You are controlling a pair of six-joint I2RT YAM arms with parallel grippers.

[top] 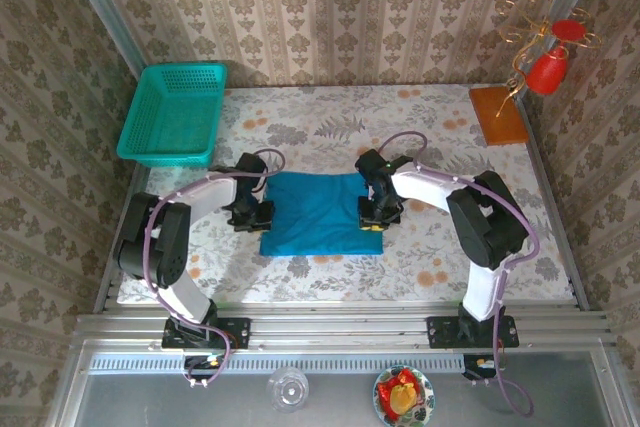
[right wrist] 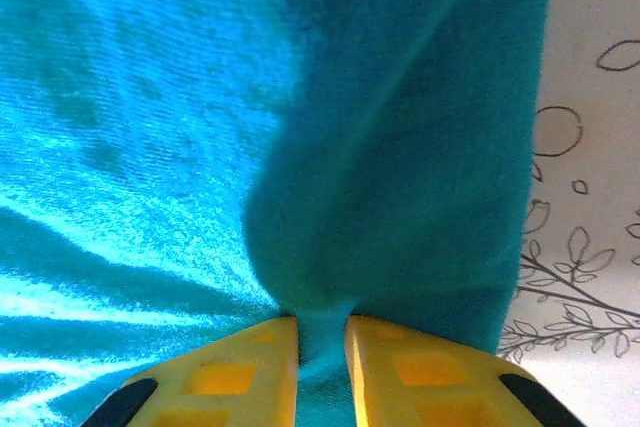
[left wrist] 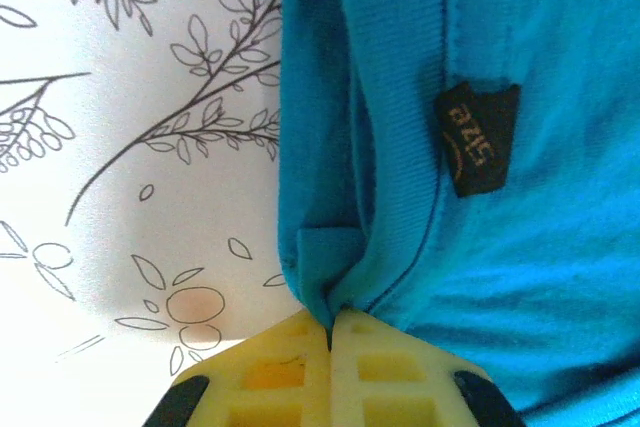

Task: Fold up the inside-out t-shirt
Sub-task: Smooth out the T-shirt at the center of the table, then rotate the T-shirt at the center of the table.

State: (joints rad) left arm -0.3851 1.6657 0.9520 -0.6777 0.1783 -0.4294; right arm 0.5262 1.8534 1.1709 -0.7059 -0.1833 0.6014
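Left fingers pinch t-shirt (top: 315, 212), right fingers part open over it; basket (top: 175, 112) apart.

Plain teal-blue t-shirt (top: 320, 212) with a black, gold-lettered label (left wrist: 478, 137); white surface (top: 450, 247) printed with grey leaves and orange flowers; turquoise-green mesh basket (top: 175, 112); yellow jaws.

Centred on floral-print tabletop (top: 450, 247): teal-blue cloth t-shirt (top: 320, 212), left gripper (top: 255, 217) at its left edge, right gripper (top: 372, 219) at its right; turquoise plastic mesh basket (top: 135, 137) behind-left.
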